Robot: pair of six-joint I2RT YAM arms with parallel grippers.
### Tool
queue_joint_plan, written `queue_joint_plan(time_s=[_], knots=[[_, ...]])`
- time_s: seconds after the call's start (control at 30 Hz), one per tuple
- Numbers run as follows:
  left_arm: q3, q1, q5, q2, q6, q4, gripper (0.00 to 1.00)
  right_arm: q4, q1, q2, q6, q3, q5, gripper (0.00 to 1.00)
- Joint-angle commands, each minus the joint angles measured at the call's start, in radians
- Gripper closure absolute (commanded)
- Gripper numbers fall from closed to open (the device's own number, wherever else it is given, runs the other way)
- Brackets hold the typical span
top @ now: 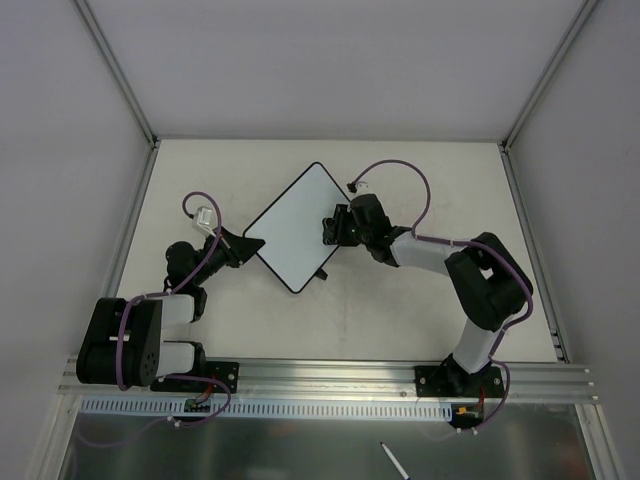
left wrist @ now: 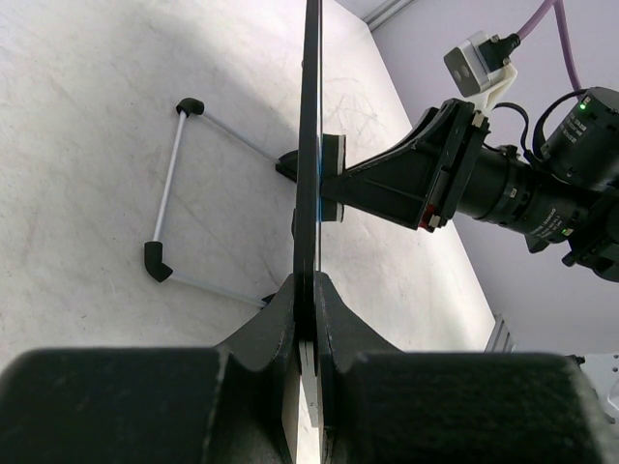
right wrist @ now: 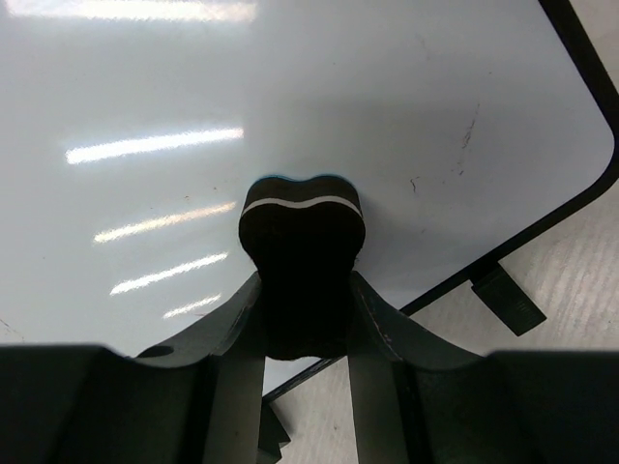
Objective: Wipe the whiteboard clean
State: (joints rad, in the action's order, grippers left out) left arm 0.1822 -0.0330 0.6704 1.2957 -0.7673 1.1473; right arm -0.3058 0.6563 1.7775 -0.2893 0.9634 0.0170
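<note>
The whiteboard (top: pixel 295 222) is a white rectangle with a thin black rim, turned like a diamond at the table's middle. My left gripper (top: pixel 245 247) is shut on its left corner; in the left wrist view the board (left wrist: pixel 308 145) shows edge-on between the jaws (left wrist: pixel 311 290). My right gripper (top: pixel 331 226) is shut on the black bone-shaped eraser (right wrist: pixel 302 246), pressed against the board's right part (right wrist: pixel 242 116). Small dark marks (right wrist: pixel 466 135) show on the board to the right of the eraser. The eraser also shows just right of the board in the left wrist view (left wrist: pixel 333 155).
A folding wire stand with black ends (left wrist: pixel 169 188) lies under the board. A black tab (right wrist: pixel 507 300) sticks out at the board's edge. Metal frame rails (top: pixel 120 230) border the table. A pen (top: pixel 394 462) lies below the front rail.
</note>
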Motion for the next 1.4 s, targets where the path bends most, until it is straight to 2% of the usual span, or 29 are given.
queue_joint_plan(time_s=[0.0,0.07,0.2,0.5,0.8,1.0,1.2,1.37], knots=[[-0.007,-0.005,0.040,-0.013,0.109,0.035,1.00,0.123,-0.030,0.074,0.029,-0.049,-0.140,1.00],[-0.007,-0.005,0.038,-0.013,0.109,0.037,1.00,0.120,-0.018,0.069,0.047,-0.045,-0.134,1.00],[-0.006,-0.005,0.038,-0.012,0.109,0.037,1.00,0.171,0.084,0.045,0.104,-0.002,-0.227,1.00],[-0.003,-0.005,0.040,-0.012,0.108,0.035,1.00,0.169,0.264,0.036,0.133,0.074,-0.216,1.00],[-0.003,-0.005,0.040,-0.012,0.108,0.035,1.00,0.177,0.379,0.037,0.182,0.153,-0.141,1.00],[-0.001,-0.005,0.040,-0.012,0.108,0.034,1.00,0.186,0.378,0.022,0.210,0.166,-0.131,1.00],[-0.003,-0.005,0.035,-0.007,0.109,0.034,1.00,0.214,0.355,-0.085,0.199,0.120,-0.135,1.00],[-0.004,-0.004,0.034,-0.009,0.109,0.032,1.00,0.247,0.286,-0.214,0.180,0.034,-0.121,1.00]])
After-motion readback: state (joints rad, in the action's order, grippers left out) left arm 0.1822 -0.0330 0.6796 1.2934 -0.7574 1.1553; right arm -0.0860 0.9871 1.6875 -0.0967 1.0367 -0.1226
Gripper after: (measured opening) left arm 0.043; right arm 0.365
